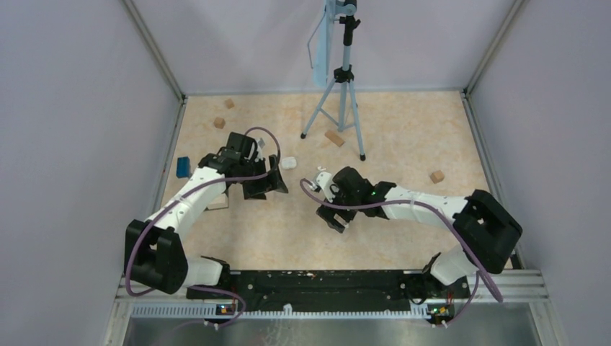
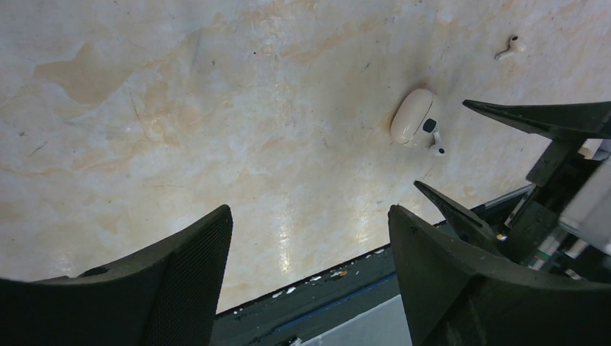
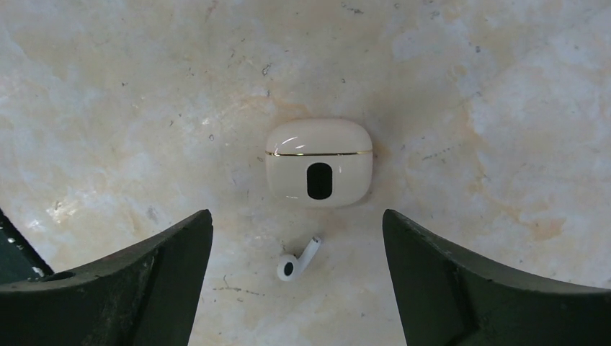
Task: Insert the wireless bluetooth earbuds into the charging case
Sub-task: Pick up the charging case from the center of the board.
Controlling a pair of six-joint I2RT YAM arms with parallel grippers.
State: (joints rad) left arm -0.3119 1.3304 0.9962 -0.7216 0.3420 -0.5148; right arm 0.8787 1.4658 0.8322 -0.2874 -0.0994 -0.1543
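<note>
Blocks of tan wood, four in the open, lie scattered over the mottled table in the top view. One blue block sits at the left edge and one tripod stands at the back. Both arms reach inward. The left gripper and the right gripper are near each other at mid-table. Two small white objects lie between them, too small to identify from above.

The left wrist view shows the left gripper with its fingers wide apart and nothing between them, over bare table. Further off lies one cream charging case, lid closed, with one white earbud just beside it and a second earbud well apart. The right gripper's two fingers stand near the case.

The right wrist view shows the right gripper spread and empty. The one charging case lies shut on the table between its fingers, and one earbud lies just beside the case, outside it.
</note>
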